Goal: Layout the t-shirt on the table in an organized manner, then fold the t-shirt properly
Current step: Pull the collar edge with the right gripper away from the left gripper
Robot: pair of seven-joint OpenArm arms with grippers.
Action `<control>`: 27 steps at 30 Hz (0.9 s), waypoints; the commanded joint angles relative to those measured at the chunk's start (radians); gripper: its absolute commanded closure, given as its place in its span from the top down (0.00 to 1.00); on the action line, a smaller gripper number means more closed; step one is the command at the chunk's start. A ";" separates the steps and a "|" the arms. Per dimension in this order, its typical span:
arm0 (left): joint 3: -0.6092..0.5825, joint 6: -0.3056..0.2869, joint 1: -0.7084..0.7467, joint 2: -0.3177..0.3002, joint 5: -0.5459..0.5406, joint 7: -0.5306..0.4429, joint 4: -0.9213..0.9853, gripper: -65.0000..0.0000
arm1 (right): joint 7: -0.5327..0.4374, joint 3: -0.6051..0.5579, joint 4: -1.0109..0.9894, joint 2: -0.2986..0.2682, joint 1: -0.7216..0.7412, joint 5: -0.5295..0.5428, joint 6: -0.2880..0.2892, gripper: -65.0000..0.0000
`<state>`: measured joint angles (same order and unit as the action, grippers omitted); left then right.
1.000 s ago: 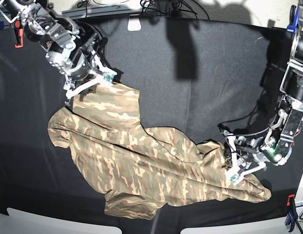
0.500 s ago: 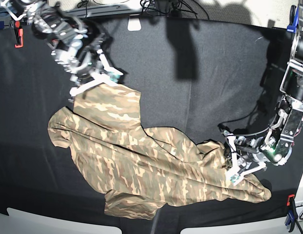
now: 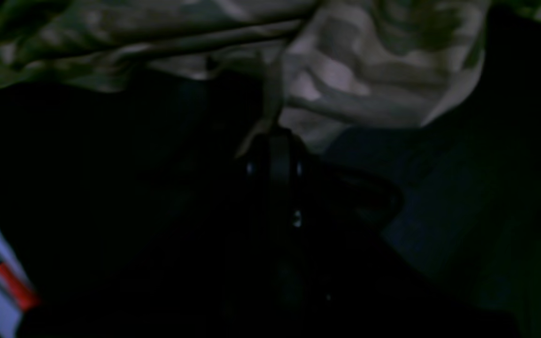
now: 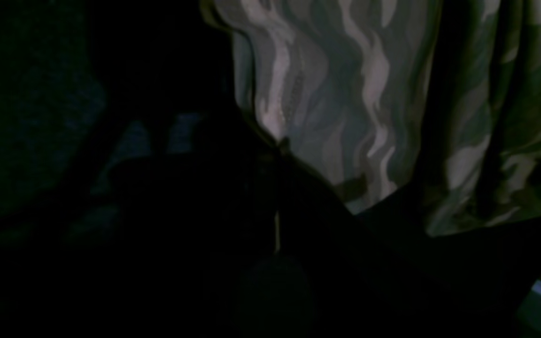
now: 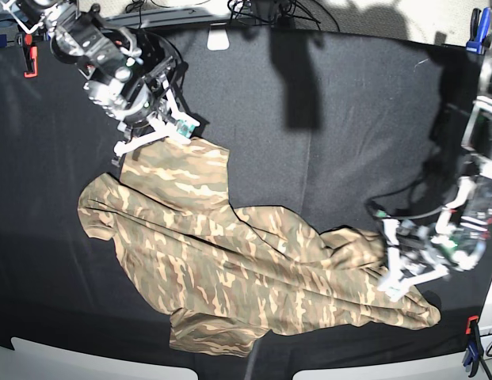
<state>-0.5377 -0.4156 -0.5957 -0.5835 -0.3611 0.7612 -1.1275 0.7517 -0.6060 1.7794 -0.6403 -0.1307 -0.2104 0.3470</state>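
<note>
The camouflage t-shirt point(image 5: 230, 261) lies crumpled in a long diagonal band across the black table point(image 5: 325, 158). My right gripper point(image 5: 176, 131), at the upper left in the base view, is shut on the shirt's top corner; in the right wrist view the cloth point(image 4: 345, 94) hangs off the dark fingertips of this gripper point(image 4: 277, 145). My left gripper point(image 5: 390, 286) is at the shirt's lower right end. In the left wrist view this gripper point(image 3: 270, 134) pinches a thin fold of the shirt point(image 3: 369, 70).
Clamps hold the cloth at its edges: a red clamp point(image 5: 30, 59) at the far left, a blue clamp point(image 5: 475, 32) at the far right, another clamp point(image 5: 471, 340) at the near right. A white object point(image 5: 218, 39) and cables point(image 5: 261, 12) lie along the far edge.
The right gripper's fingers have closed on the shirt's top corner. The left arm has shifted a little to the right with its pinched fold. The shirt's outline is nearly the same.
</note>
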 commanded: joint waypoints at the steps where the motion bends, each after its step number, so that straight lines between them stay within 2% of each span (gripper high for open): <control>1: 0.008 0.027 -0.033 -0.028 0.001 -0.003 -0.035 0.00 | -0.010 0.005 0.031 -0.008 -0.006 0.005 0.004 0.00; 4: 0.008 0.065 -0.024 -0.070 0.002 0.023 -0.098 0.00 | -0.006 0.004 0.083 -0.008 -0.038 0.005 0.004 0.00; 8: 0.008 0.076 0.013 -0.117 0.002 0.052 -0.200 0.00 | 0.035 0.005 0.186 -0.009 -0.083 0.004 0.004 0.00; 12: 0.008 0.077 0.070 -0.144 0.034 0.121 -0.308 0.00 | 0.097 0.005 0.295 -0.054 -0.110 0.002 0.003 0.00; 14: 0.008 0.121 0.100 -0.154 0.097 0.152 -0.364 0.00 | 0.123 0.011 0.341 -0.087 -0.127 -0.019 0.001 0.00; 16: 0.008 0.174 0.122 -0.158 0.178 0.193 -0.415 0.00 | 0.130 0.034 0.374 -0.115 -0.158 -0.060 -0.026 0.00; 19: 0.008 0.226 0.147 -0.164 0.282 0.237 -0.486 0.00 | 0.136 0.106 0.401 -0.136 -0.214 -0.098 -0.048 0.00; 25: 0.008 0.274 0.183 -0.164 0.394 0.264 -0.548 0.00 | 0.134 0.335 0.410 -0.135 -0.272 -0.094 -0.122 0.00; 27: 0.008 0.275 0.204 -0.165 0.398 0.267 -0.548 0.00 | 0.128 0.410 0.411 -0.123 -0.271 -0.062 -0.123 0.00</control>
<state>-0.5423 -0.1555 -0.3695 -0.7315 0.0162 1.0233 -1.6634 0.8871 -0.2012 2.1712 -0.7506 -0.4068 -0.2527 0.2348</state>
